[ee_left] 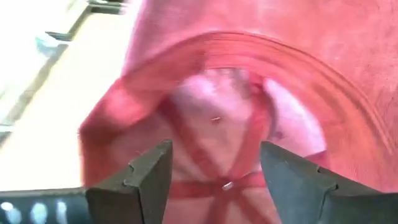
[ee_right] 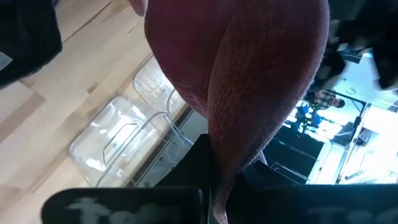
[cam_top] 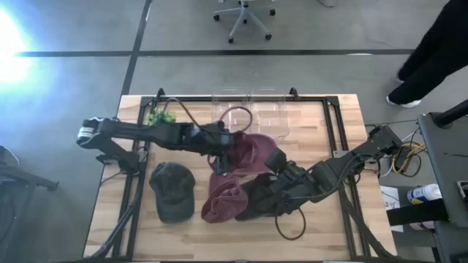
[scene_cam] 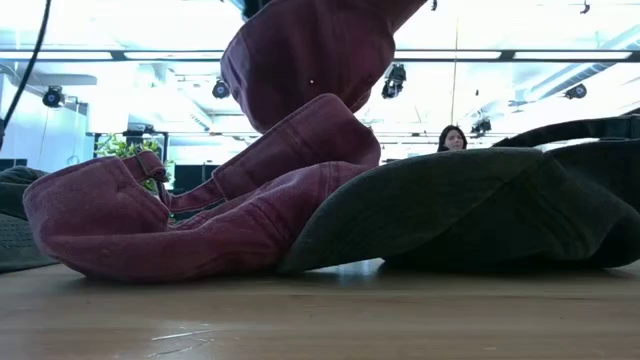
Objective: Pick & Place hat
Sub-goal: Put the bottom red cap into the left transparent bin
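The task is in the middle, I judge: one maroon hat (cam_top: 252,152) is lifted from the table (cam_top: 329,219) and not yet placed. The right claw (cam_top: 272,162) is clenched on its fabric, as the right wrist view shows, with the cloth pinched between the dark fingers. The left claw (ee_left: 214,171) is released, its fingers (ee_left: 149,177) partly open, and it looks into the hollow inside of this hat, so a handover or a second grip seems to be prepared.

The held hat hangs above the middle of the table, its opening turned toward the left claw. Its long axis I cannot tell surely.

A second maroon hat (cam_top: 223,201) lies near the front edge, beside a black hat (cam_top: 256,197). A dark green hat (cam_top: 173,191) rests toward the front left corner. Clear containers (cam_top: 248,109) stand at the back edge.
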Controlling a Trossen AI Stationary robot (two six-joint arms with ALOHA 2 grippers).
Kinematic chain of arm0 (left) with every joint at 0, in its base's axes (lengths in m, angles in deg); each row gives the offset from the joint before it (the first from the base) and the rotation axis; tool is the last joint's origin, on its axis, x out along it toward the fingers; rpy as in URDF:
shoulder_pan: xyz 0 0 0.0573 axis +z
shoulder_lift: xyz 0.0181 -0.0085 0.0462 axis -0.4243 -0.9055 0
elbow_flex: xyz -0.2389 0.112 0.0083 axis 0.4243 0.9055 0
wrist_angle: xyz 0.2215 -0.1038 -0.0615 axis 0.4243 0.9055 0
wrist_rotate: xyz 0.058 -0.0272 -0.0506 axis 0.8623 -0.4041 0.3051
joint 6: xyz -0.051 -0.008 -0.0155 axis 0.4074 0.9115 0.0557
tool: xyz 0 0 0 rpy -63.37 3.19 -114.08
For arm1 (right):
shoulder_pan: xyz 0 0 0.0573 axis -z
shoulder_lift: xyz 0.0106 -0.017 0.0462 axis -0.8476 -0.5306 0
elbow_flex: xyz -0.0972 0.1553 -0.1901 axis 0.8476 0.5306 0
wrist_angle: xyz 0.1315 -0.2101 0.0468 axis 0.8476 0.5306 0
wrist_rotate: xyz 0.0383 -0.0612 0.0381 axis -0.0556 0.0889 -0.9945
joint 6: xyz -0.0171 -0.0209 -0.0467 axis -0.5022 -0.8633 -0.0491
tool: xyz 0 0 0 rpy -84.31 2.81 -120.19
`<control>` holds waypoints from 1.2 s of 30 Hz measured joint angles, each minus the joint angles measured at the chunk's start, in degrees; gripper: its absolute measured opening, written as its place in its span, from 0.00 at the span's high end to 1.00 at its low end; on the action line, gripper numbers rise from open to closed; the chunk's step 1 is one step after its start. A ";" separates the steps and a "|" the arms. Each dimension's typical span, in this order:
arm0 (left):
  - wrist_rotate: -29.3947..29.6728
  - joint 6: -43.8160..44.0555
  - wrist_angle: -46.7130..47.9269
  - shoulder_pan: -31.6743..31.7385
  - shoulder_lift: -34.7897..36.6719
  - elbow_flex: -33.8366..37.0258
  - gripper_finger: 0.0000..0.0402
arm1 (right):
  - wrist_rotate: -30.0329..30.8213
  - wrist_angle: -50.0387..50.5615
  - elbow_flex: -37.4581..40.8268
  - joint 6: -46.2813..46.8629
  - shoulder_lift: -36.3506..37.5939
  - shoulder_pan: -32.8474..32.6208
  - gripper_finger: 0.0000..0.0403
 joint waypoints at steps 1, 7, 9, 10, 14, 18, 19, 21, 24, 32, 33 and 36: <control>1.91 0.39 1.12 -0.14 1.43 0.06 0.42 | -0.11 -0.02 0.00 -0.05 0.00 0.00 0.97; 11.62 8.82 21.81 -0.99 9.81 1.00 0.42 | -0.23 0.05 0.00 -0.88 0.04 -0.15 0.97; 13.63 12.82 27.61 -1.14 12.13 3.64 0.42 | -0.24 0.14 0.00 -0.86 0.07 -0.23 0.97; 13.76 14.84 28.90 -1.15 13.26 5.26 0.42 | -0.23 0.12 0.00 -0.86 0.10 -0.26 0.97; 9.59 20.39 25.22 -1.18 17.10 14.63 0.42 | -0.25 0.09 0.00 -0.93 0.11 -0.26 0.97; 3.39 23.86 7.63 -1.15 17.35 24.22 0.42 | -0.25 0.02 0.00 -1.12 0.11 -0.26 0.97; 2.05 24.22 1.50 -1.15 17.02 25.84 0.42 | -0.34 0.00 0.00 -1.12 0.11 -0.26 0.97; 1.14 24.80 -8.74 -1.15 15.89 27.98 0.42 | -0.72 -0.07 0.00 -1.12 0.09 -0.24 0.97; 1.01 24.48 -17.82 -1.15 12.98 28.32 0.42 | -1.95 -0.28 0.00 -1.10 -0.14 -0.26 0.97; -5.17 19.01 -21.29 -1.34 1.07 19.55 0.42 | -3.68 -5.65 0.04 -2.43 -0.66 0.34 0.97; -5.34 18.11 -21.14 -1.33 -0.56 18.19 0.42 | -3.77 -6.41 0.04 -2.88 -0.66 0.55 0.97; -6.35 15.73 -21.28 -1.26 -4.40 14.17 0.42 | -4.27 -6.97 0.04 -2.88 -0.68 1.10 0.97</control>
